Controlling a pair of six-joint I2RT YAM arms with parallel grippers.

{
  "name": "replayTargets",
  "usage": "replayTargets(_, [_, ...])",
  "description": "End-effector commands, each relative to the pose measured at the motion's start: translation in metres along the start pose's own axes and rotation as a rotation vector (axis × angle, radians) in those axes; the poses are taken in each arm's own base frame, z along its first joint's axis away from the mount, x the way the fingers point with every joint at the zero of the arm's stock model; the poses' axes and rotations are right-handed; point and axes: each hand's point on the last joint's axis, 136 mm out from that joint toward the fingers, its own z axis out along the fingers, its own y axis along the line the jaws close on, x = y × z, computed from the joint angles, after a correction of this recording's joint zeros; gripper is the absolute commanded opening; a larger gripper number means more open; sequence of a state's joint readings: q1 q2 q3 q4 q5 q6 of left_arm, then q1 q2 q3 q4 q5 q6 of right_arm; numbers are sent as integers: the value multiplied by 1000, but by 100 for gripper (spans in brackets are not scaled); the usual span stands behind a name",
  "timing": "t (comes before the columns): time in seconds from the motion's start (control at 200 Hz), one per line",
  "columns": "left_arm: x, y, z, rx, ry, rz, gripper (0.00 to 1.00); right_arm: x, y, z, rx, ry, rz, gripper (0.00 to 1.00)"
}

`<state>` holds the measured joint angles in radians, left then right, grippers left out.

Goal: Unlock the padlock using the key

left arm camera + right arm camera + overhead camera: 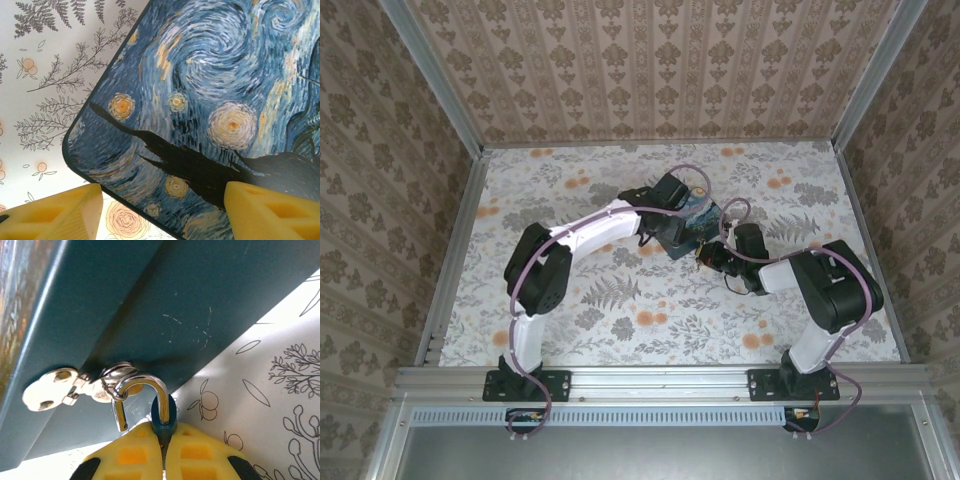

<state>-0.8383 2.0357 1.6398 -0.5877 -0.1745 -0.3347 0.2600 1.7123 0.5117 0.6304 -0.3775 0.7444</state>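
I'm watching my right gripper (pixel 163 440) clamping shut on the padlock (pixel 162 422), its teal body sitting between the fingertips (pixel 195 452) and its shackle (pixel 142 381) hooking the latch ring (pixel 116 374) of the painted box (pixel 200 100), while my left gripper (pixel 162 200) is hanging open over it.

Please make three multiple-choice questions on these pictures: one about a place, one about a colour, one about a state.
1. Where does the padlock hang? A) on the latch ring at the dark side of the box; B) flat on the tablecloth; C) on the back wall.
2. What colour are the fingers of the right end effector? A) grey; B) yellow; C) red.
3. How is the right end effector? A) wide open; B) shut on the padlock; C) shut on nothing.
Answers: 1 A, its shackle passes through the ring; 2 B, both look yellow; 3 B, they meet around the teal body.
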Motion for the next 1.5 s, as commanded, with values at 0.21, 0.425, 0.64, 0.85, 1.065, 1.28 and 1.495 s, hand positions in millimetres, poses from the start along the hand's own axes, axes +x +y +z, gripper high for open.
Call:
replayTargets(0.21, [33, 4, 22, -76, 117, 100, 67, 10, -25, 2, 31, 29, 83, 0])
replayTargets(0.425, [42, 2, 31, -68, 152, 120, 64, 1, -31, 1, 20, 26, 98, 0])
replayTargets(0.64, [51, -2, 39, -56, 180, 139, 61, -13, -28, 2, -18, 23, 114, 0])
replayTargets(0.85, [55, -7, 43, -46, 192, 152, 59, -23, -20, 5, -85, 26, 136, 0])
replayTargets(1.065, [62, -11, 47, -38, 208, 164, 57, -35, -17, 6, -143, 15, 186, 0])
replayTargets(1.28, [65, -12, 49, -33, 218, 168, 56, -46, -13, 8, -172, 4, 216, 0])
replayTargets(1.495, [67, -14, 50, -25, 224, 174, 54, -51, -20, 8, -115, 4, 219, 0])
